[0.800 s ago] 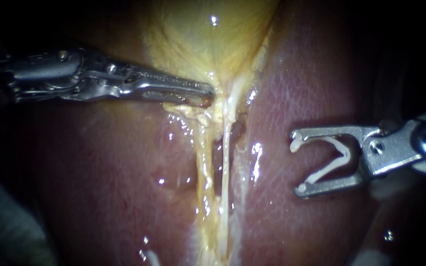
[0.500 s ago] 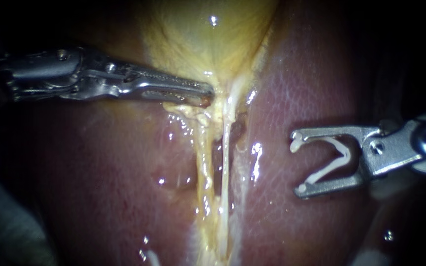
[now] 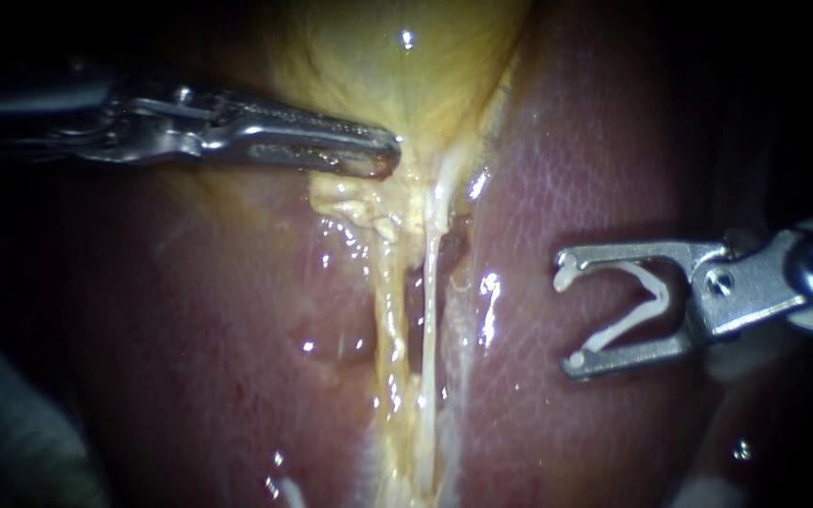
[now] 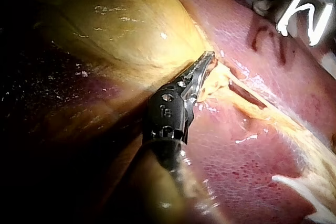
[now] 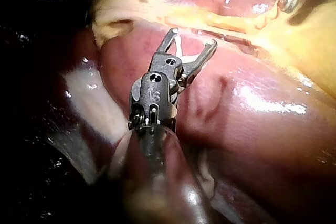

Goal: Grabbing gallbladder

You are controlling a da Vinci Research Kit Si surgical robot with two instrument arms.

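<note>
1. At the lower edge of the gallbladder (image 3: pixel 378 66), beside the liver (image 3: pixel 576 160), left instrument (image 3: pixel 383 155) jaws are clamped on gallbladder tissue.
2. Since the earlier frames its tip has risen and drawn back, with yellow tissue following: grip looks secure.
3. Well apart, right instrument (image 3: pixel 566 316) is unmoved, jaws spread, holding a white clip (image 3: pixel 646 306).
4. An "is" marking is legible on the right instrument.

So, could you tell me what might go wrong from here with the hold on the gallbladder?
1. The left instrument holds the gallbladder by a small bite at its narrow end; a pull may slip it off or tear the wall.
2. The thin tubes just below that bite look taut; a hard pull could strain them.
3. The right instrument holds an open clip close over the liver; drifting could scrape it.
</note>
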